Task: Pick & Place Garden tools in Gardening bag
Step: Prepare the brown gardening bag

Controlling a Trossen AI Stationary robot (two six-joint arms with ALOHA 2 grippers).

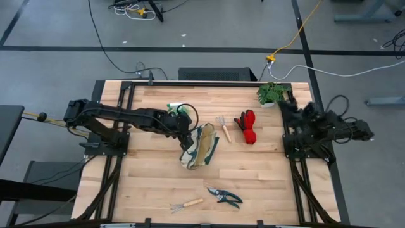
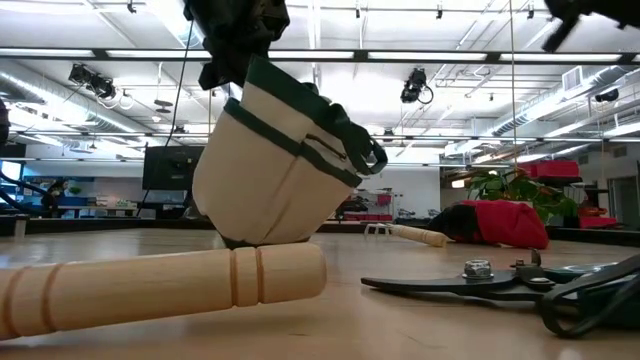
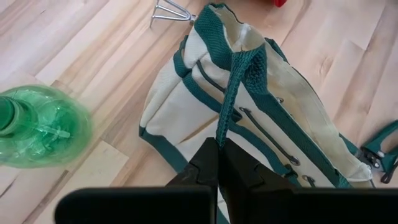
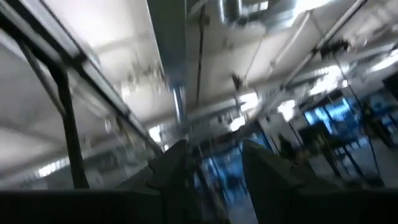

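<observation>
The beige gardening bag [image 1: 201,147] with dark green trim stands tilted at the table's middle, its bottom [image 2: 262,238] on the wood. My left gripper [image 1: 186,135] is above its left side, shut on a green handle strap. It also shows in the left wrist view [image 3: 219,154] and at the top of the low view [image 2: 235,40]. The green spray bottle [image 1: 179,111] stands just behind the gripper. A rake [image 1: 223,127] and the red-and-black gloves [image 1: 247,126] lie to the bag's right. The shears [image 1: 225,197] and a second rake [image 1: 188,204] lie near the front edge. My right gripper [image 4: 211,165] is open and empty at the table's right side, pointing up at the ceiling. My left gripper pinches the bag's green handle strap [image 3: 222,127] between its two fingers, from above, pointing down. The strap runs taut from the fingers to the bag's rim [image 3: 245,59]. The bag hangs tilted below the gripper, its mouth toward the far right and its bottom on the table.
A small potted plant [image 1: 272,94] stands at the far right corner, close to my right arm [image 1: 316,126]. Bare wood lies left of the bag and between the bag and the front tools. The second rake's handle [image 2: 160,285] lies close in front of the low camera.
</observation>
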